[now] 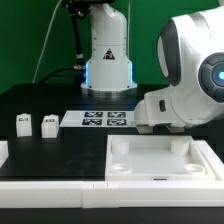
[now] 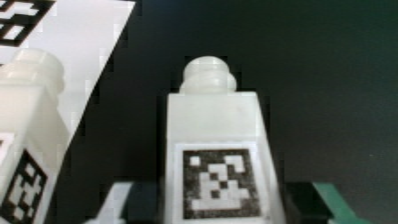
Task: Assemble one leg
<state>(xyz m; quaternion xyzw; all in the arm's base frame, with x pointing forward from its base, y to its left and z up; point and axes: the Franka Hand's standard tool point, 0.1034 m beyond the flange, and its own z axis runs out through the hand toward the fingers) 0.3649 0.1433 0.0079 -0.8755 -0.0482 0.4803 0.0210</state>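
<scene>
The leg (image 2: 214, 120) is showing smooth white plastic with a soft sheen, and its tag (image 2: 217, 180) is looking like matt black-and-white print. The table (image 1: 50, 155) is looking matt black and faintly grainy. The tray (image 1: 160, 165) is showing smooth white plastic. The arm (image 1: 185, 60) is gleaming, its glossy white plastic catching highlights. The marker board (image 1: 105, 120) is looking matt and paper-like.

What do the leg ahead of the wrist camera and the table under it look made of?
The leg: hard white plastic by the look, possibly 3D-printed; matt with a soft sheen and a rounded knob on top. Its tag looks like a printed black-and-white sticker. The table: black and matt, no glare; cloth or board, I cannot tell.
</scene>
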